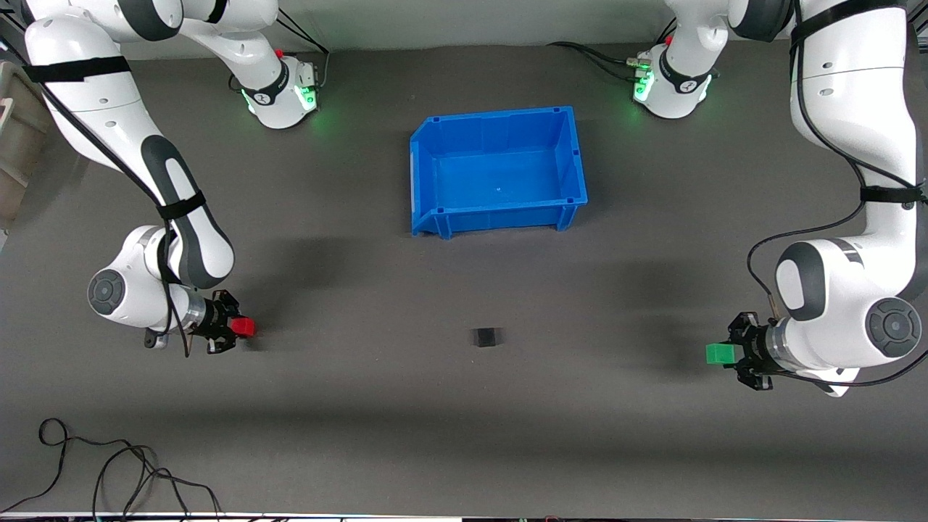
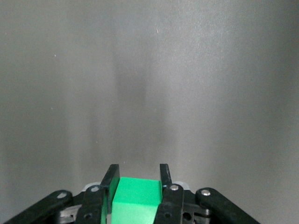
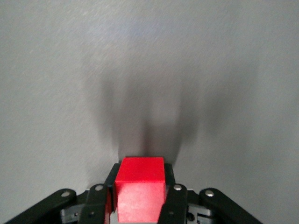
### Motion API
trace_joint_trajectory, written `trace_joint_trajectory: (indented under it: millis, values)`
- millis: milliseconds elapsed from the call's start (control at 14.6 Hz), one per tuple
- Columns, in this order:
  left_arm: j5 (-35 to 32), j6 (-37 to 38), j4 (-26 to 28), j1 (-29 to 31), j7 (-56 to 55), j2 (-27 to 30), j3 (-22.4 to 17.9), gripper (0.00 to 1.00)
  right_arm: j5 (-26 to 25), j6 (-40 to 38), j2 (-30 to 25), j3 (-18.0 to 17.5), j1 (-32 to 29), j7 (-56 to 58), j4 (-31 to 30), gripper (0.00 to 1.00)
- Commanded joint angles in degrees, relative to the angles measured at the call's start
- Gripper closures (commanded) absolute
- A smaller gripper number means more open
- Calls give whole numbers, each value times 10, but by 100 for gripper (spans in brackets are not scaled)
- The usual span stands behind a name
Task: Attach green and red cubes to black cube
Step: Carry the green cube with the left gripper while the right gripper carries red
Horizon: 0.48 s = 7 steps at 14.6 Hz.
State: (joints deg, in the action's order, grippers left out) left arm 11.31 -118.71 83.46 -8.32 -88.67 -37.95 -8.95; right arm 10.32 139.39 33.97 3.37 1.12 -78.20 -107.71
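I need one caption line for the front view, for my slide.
Left gripper holds the green cube, right gripper the red cube; black cube lies between.

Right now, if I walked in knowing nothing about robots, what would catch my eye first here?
Probably the blue bin, bright against the dark table and standing between the two arm bases. Next, the two spots of colour at either end: the right gripper is shut on the red cube, and the left gripper is shut on the green cube. Between them the black cube sits alone on the table, nearer the front camera than the bin.
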Motion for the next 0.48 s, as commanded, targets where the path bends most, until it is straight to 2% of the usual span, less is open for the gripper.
trace_joint_trajectory:
  millis: [0, 205, 410]
  values:
    - [7, 0, -27, -15, -50, -18, 10, 100, 0, -3, -11, 3, 18, -22, 7, 100]
    - [0, -55, -29, -33, -144, -37, 57, 100, 4, -56, -7, -1, 15, -21, 65, 100]
    - [3, -63, -31, -91, -167, -61, 58, 100, 54, -144, -6, -5, 31, 3, 122, 100]
